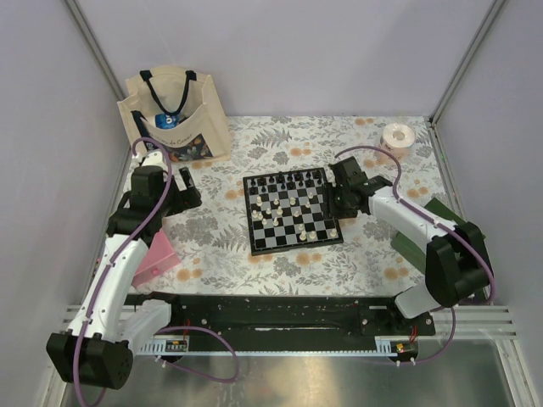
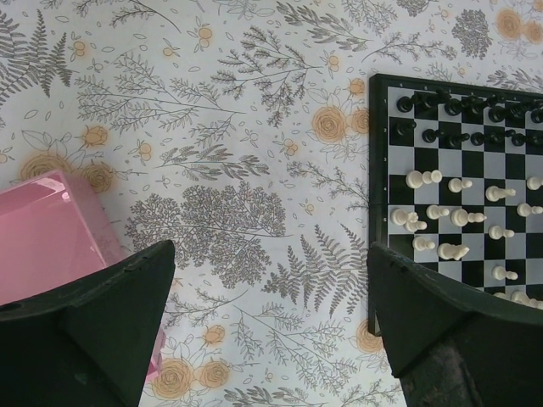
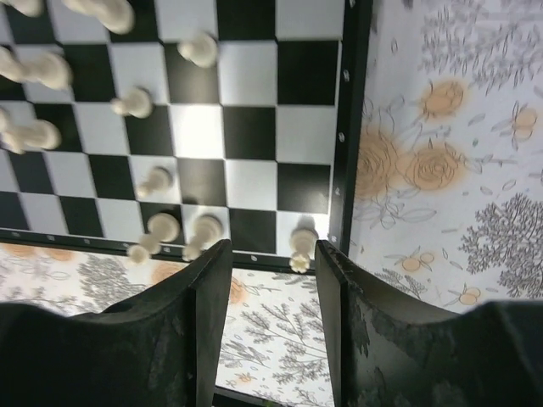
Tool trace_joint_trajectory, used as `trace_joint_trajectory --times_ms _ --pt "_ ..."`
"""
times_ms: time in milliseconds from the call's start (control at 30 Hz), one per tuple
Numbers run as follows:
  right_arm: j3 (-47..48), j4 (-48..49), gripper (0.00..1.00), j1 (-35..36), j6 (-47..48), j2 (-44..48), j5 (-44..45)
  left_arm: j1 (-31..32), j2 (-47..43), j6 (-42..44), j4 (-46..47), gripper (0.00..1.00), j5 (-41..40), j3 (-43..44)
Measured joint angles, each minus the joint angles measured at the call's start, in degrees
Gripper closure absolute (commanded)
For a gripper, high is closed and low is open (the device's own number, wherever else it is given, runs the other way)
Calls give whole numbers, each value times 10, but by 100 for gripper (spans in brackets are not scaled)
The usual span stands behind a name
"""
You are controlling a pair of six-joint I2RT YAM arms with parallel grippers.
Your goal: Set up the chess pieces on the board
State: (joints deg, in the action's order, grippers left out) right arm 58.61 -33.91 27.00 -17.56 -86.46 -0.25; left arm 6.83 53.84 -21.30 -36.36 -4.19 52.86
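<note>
Chessboard (image 1: 297, 246) mid-bench, black pieces (image 1: 288, 180) ranked along its far rows, cream pieces (image 2: 459, 218) mostly scattered mid-board and unplaced; left fingers (image 2: 93, 339) wide apart and empty, right fingers (image 3: 170, 331) apart, empty, at the board's right-hand border.

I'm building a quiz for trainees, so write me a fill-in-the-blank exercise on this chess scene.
1. The pink box lies on the board's ____ side.
2. The black pieces stand along the board's ____ edge.
3. The left end effector, open, hangs over the flowered ____.
4. The right end effector holds ____.
Missing words: left; far; tablecloth; nothing.
</note>
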Motion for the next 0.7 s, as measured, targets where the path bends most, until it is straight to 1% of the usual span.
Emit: trace_joint_trajectory --times_ms 200,333,533,700 --pt "61 10 47 0 3 -8 -8 0 -1 5 0 1 14 0" --pt "107 19 48 1 3 -54 -14 0 -1 6 0 1 19 0" --pt "150 23 48 3 3 -117 -23 0 -1 6 0 1 21 0" --pt "172 24 52 16 3 -152 -24 0 -1 6 0 1 21 0"
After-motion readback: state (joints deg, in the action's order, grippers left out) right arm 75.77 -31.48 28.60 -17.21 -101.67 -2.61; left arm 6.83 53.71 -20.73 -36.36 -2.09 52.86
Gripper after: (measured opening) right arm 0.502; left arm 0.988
